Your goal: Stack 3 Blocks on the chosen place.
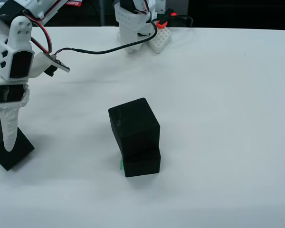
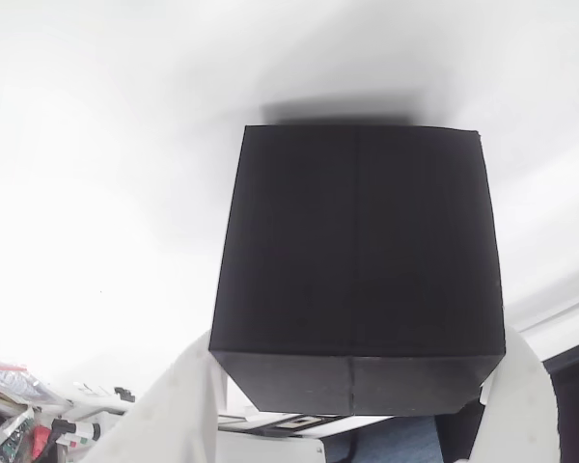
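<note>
Side view: two stacked black blocks [image 1: 135, 137] hiding most of the green patch [image 1: 120, 164] on the white worktop [image 1: 218, 118], gripper view: fingers [image 2: 179, 410] spread wide around a third block [image 2: 357, 260]

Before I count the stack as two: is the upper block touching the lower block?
Touching. The view from the side shows the upper block resting on the lower block, with no gap between them.
</note>
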Available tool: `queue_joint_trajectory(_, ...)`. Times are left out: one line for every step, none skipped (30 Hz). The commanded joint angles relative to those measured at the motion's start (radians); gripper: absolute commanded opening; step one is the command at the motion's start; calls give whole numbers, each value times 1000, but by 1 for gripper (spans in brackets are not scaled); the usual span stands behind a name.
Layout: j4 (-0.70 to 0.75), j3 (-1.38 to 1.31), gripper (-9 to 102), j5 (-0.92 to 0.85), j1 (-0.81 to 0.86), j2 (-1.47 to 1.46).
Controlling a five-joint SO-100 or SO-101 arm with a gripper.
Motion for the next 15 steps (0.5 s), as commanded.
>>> queue_joint_trajectory(32,2,23,9,-17,112)
queue_joint_trajectory(43,8,23,14,-21,130)
queue_joint_trajectory(57,15,23,15,-28,152)
queue_joint_trajectory(66,28,23,15,-34,175)
queue_joint_trajectory(75,40,23,18,-40,201)
queue_joint_trajectory(84,52,23,20,-48,225)
queue_joint_trajectory(94,66,23,20,-55,255)
queue_joint_trajectory(107,78,23,21,-66,281)
queue_joint_trajectory(120,84,23,29,-78,308)
queue_joint_trajectory(141,86,23,35,-91,333)
queue_joint_trajectory(166,86,23,38,-104,354)
queue_joint_trajectory(184,86,23,46,-118,377)
queue_joint_trajectory(202,84,23,55,-132,399)
queue_joint_trajectory(219,83,23,58,-146,419)
queue_joint_trajectory(236,83,23,66,-160,440)
